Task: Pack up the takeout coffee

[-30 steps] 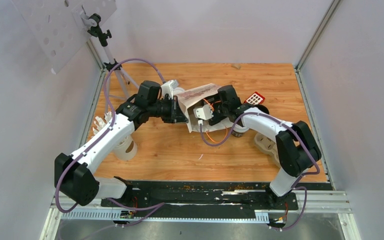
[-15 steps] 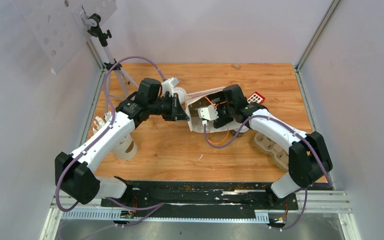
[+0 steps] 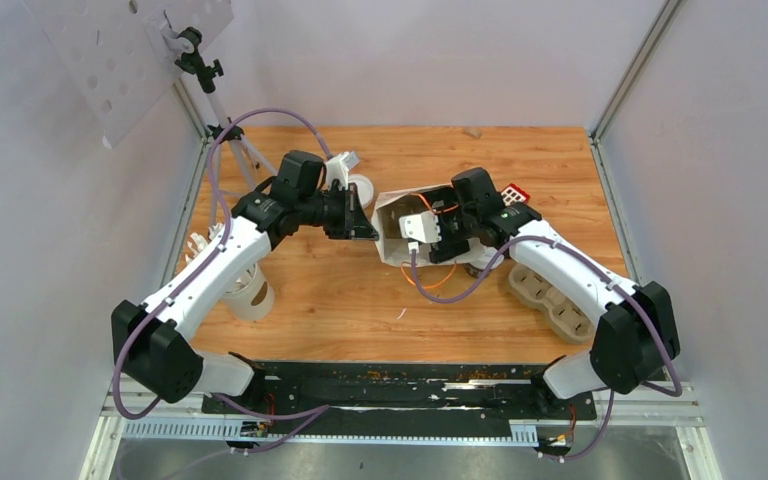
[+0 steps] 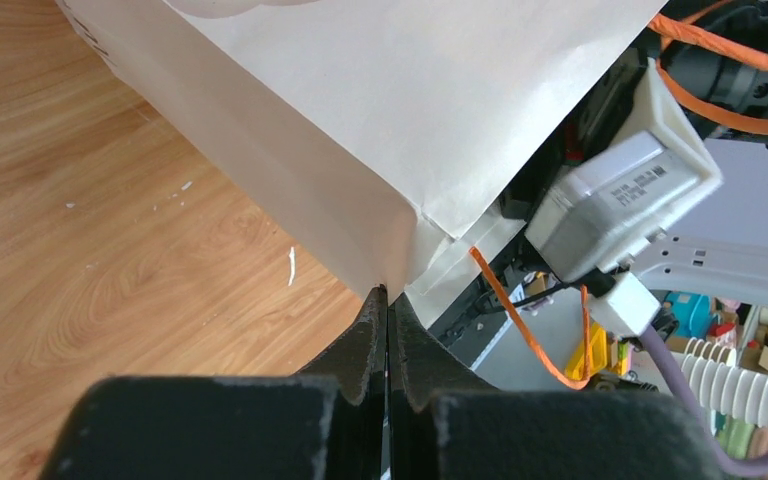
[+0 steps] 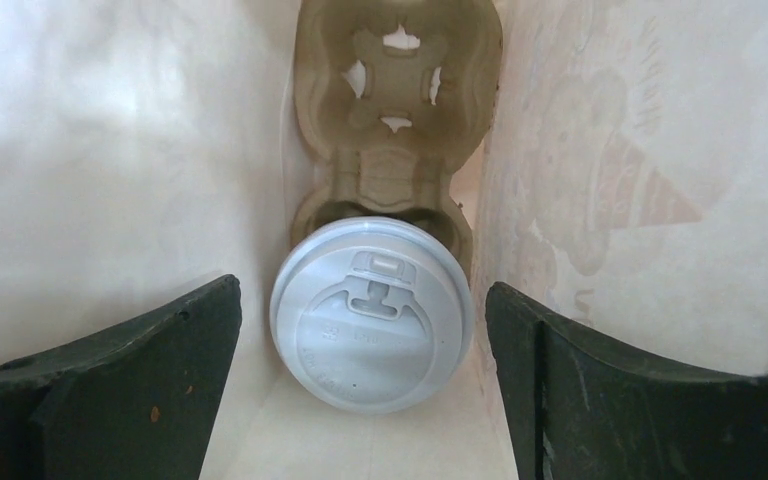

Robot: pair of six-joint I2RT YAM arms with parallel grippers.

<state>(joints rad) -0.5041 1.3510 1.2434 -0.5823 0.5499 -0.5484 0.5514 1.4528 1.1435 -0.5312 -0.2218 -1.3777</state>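
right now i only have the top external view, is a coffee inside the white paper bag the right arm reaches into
observer: yes, right wrist view shows one cup with a white round plastic sip lid seated in a brown pulp carrier inside the white paper bag
operator: is the right gripper holding it
observer: no, the right gripper is open, fingers either side of the lid, not touching
operator: and the left
observer: the left gripper is shut on an edge of the bag
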